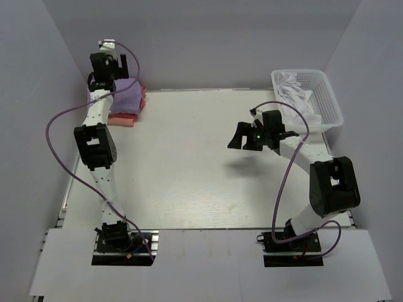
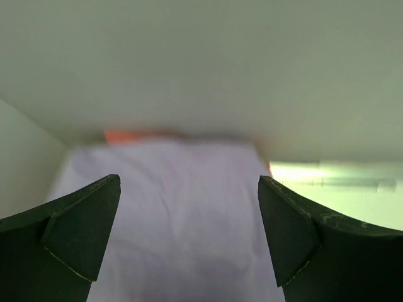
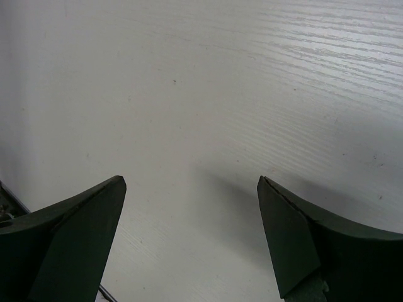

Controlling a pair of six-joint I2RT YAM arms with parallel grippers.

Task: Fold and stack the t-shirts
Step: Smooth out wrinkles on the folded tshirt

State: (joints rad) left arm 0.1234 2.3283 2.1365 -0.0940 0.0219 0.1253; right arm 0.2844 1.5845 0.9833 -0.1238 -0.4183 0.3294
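Note:
A folded lavender-purple t-shirt [image 1: 126,97] lies on top of a stack at the table's far left corner, with a coral-red shirt [image 1: 142,99] and a paler salmon-pink one [image 1: 122,119] showing under it. My left gripper [image 1: 108,66] hangs over the stack, open and empty. In the left wrist view the purple shirt [image 2: 182,214] fills the space between the open fingers [image 2: 82,233], and an orange-red edge [image 2: 129,134] shows behind it. My right gripper [image 1: 242,136] is open and empty above the bare table, right of centre; the right wrist view shows only tabletop [image 3: 208,94].
A white plastic basket [image 1: 327,94] with white cloth [image 1: 295,91] in it stands at the far right corner. White walls close in the table at the back and both sides. Purple cables loop along both arms.

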